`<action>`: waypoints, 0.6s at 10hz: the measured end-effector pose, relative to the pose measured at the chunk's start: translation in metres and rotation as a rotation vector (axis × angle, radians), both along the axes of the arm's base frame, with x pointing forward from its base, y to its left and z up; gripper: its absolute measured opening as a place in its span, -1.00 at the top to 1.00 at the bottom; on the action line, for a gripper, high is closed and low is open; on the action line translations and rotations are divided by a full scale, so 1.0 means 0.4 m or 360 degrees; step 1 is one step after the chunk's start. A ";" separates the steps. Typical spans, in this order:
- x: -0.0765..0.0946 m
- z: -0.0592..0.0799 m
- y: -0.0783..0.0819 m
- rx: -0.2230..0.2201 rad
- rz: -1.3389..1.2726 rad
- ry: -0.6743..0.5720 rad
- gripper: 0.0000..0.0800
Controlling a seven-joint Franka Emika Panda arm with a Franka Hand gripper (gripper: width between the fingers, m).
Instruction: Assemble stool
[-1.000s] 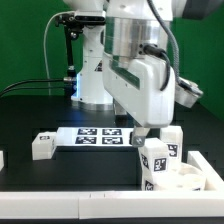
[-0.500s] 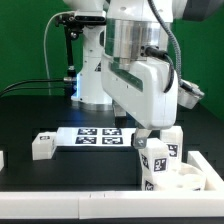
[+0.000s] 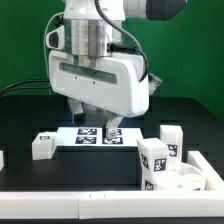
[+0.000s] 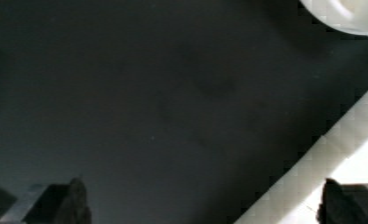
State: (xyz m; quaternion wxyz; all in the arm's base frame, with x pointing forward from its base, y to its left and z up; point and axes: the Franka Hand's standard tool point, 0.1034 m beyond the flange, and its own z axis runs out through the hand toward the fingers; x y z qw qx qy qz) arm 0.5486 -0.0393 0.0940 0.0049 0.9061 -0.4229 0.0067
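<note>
Arm swung toward exterior view's left | hand [image 3: 98, 128] spread, empty, above marker board [image 3: 98, 137]

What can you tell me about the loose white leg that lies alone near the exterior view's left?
The loose leg is a short, chunky white block that looks like plastic, with a black-and-white square tag on its upper face. It lies on the black table, just beside the end of the marker board on the exterior view's left. Nothing holds it; the gripper hangs above the board, apart from it.
</note>
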 end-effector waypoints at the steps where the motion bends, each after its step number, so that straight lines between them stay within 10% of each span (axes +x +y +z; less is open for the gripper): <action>1: 0.000 0.000 0.001 -0.0001 0.0143 0.0002 -0.62; 6: -0.067 -0.036 -0.094 0.0029 0.0930 0.0054 -0.62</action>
